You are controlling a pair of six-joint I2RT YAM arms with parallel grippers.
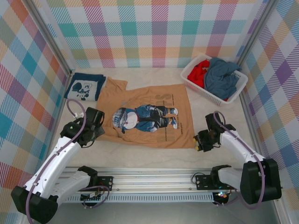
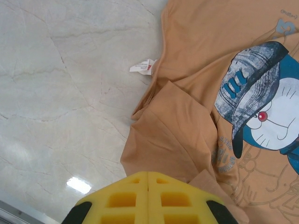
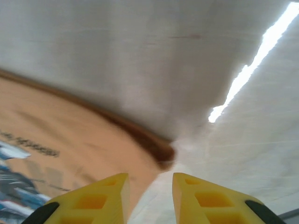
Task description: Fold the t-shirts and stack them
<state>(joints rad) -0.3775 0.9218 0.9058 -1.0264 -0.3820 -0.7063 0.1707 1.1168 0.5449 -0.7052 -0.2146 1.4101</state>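
tan t-shirt (image 1: pixel 147 114) lies flat, print up, mid-table (image 1: pixel 140 156), neck toward the left edge, hem toward the right edge

navy t-shirt (image 1: pixel 85 87) sits folded at the far-left corner, just beside the tan one's far sleeve

white basket (image 1: pixel 194 83) at the far-right corner, red t-shirt (image 1: pixel 199 73) and grey-blue t-shirt (image 1: pixel 222 77) heaped inside, grey-blue partly over the red

left gripper (image 1: pixel 96 125) at the tan shirt's near-left side. Left wrist view: left gripper (image 2: pixel 148 179) has its yellow fingers pressed together, no gap, tips well above the bunched near sleeve (image 2: pixel 163 130). Can't tell whether cloth is actually pinched. Small white tag (image 2: pixel 142 67) pokes out at the neck onto bare table

right gripper (image 1: pixel 202 141) at the tan shirt's near-right hem corner. Right wrist view: right gripper (image 3: pixel 150 186) has a narrow gap between the fingers, nothing clamped, hem corner (image 3: pixel 163 156) just ahead of the tips, tan cloth under the left finger, bare table under the right. That view is blurred
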